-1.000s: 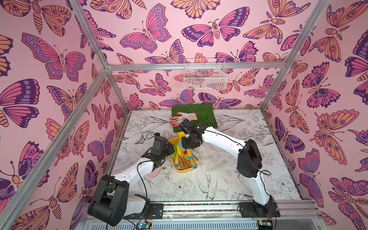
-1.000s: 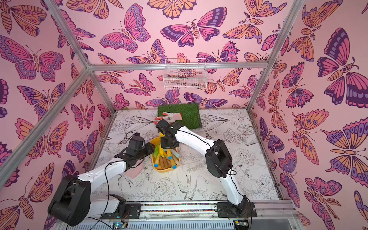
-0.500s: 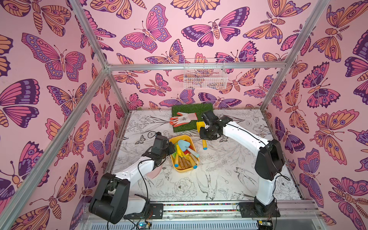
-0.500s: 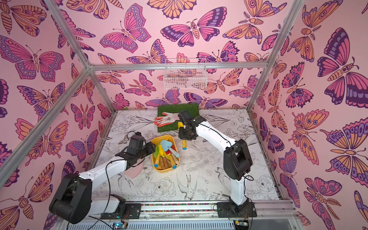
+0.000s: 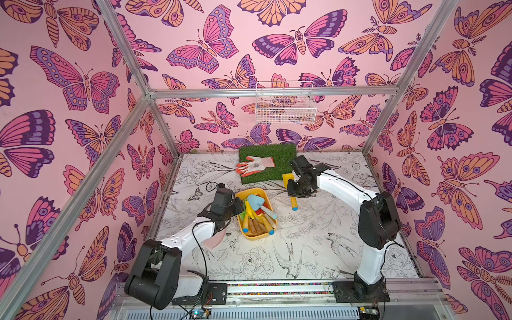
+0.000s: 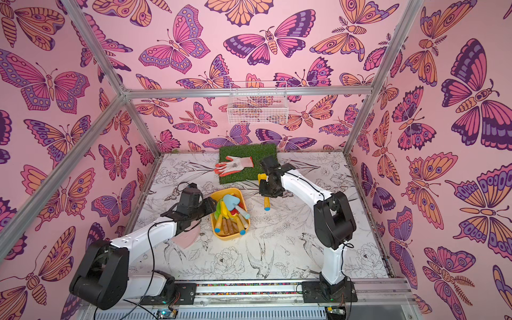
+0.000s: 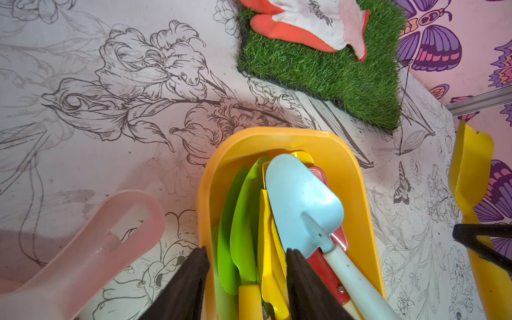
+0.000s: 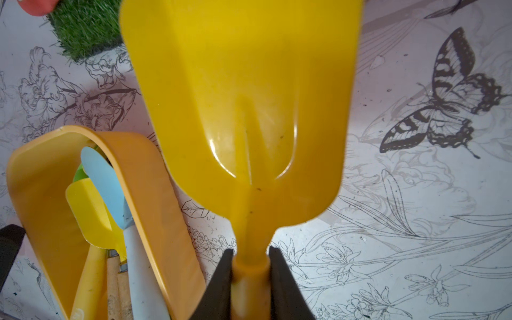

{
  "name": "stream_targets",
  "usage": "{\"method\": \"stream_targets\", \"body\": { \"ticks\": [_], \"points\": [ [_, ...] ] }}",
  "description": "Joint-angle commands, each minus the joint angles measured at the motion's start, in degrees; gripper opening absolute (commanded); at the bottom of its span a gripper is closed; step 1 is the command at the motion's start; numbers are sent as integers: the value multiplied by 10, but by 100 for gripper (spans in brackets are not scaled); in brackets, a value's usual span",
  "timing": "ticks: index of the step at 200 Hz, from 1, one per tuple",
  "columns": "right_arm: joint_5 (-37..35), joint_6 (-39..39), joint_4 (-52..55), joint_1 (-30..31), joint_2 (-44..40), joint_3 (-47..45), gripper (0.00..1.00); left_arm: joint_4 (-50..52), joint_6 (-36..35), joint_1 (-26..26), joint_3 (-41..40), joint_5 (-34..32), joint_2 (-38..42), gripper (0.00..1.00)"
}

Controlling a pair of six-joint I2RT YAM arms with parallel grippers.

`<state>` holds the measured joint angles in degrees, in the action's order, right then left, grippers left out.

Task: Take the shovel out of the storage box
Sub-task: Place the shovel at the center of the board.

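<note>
The yellow shovel point(image 8: 241, 97) hangs over the table to the right of the storage box point(image 5: 256, 235), clear of it. My right gripper point(image 8: 248, 266) is shut on the neck of its handle; in both top views the blade point(image 5: 287, 178) points toward the back wall and the blue-tipped handle point(image 6: 266, 203) toward the front. The yellow storage box point(image 7: 346, 155) holds several other toy tools, a light blue trowel point(image 7: 302, 199) on top. My left gripper point(image 7: 248, 266) sits astride the box's left wall, one finger outside and one inside, part open and holding nothing.
A green grass mat point(image 5: 282, 155) with a white and orange glove point(image 5: 255, 164) lies at the back, just left of the held shovel. A white wire basket point(image 5: 285, 106) hangs on the back wall. A pink translucent handle point(image 7: 83, 249) lies under my left arm.
My right arm has carried the yellow shovel up out of the box and off to the right, beside the grass mat. The left arm and the box have stayed put.
</note>
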<state>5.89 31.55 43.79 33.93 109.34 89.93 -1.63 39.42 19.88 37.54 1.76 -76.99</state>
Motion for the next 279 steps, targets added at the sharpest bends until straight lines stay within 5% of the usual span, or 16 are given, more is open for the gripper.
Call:
{"method": "stream_targets", "body": {
  "ticks": [1, 174, 234, 279],
  "points": [
    [13, -15, -17, 0, 23, 9, 23, 7, -7, -3, 5, 6, -12, 52],
    [9, 32, -70, -2, 143, 49, 23, 8, -11, -3, 13, 22, -24, 49],
    [9, 41, -79, -1, 157, 40, 32, 8, -11, -3, 13, 24, -25, 50],
    [-18, 40, -70, 3, 118, 25, 48, 8, -9, -3, 11, 20, -24, 51]
  ]
}}
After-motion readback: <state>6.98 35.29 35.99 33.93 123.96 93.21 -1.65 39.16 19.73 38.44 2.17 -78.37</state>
